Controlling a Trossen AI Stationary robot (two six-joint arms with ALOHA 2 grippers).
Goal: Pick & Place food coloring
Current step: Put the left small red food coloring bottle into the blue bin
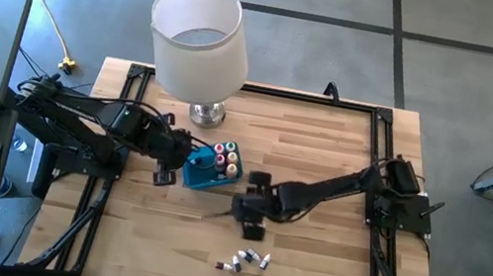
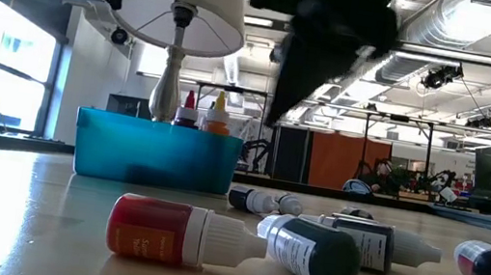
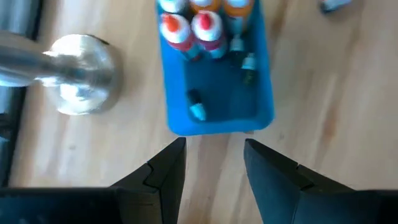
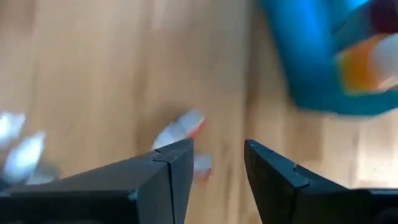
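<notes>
The food coloring bottles are in two groups. Several stand upright at the far end of the blue tray (image 1: pixel 202 177) (image 3: pixel 214 81). Several more lie loose on their sides on the wood near the table's front edge (image 1: pixel 243 258), among them a red one (image 2: pixel 163 233) and a dark green one (image 2: pixel 311 255). My left gripper (image 1: pixel 171 168) (image 3: pixel 214 165) hovers open just off the tray's left short end. My right gripper (image 1: pixel 251 221) (image 4: pixel 217 165) hangs open above the table between the tray and the loose bottles, with nothing between its fingers.
A table lamp stands behind the tray, its white shade (image 1: pixel 198 40) high above and its metal base (image 1: pixel 207 113) (image 3: pixel 78 74) on the wood. Black frame rails (image 1: pixel 381 141) run around the table. Bare wood lies right of the loose bottles.
</notes>
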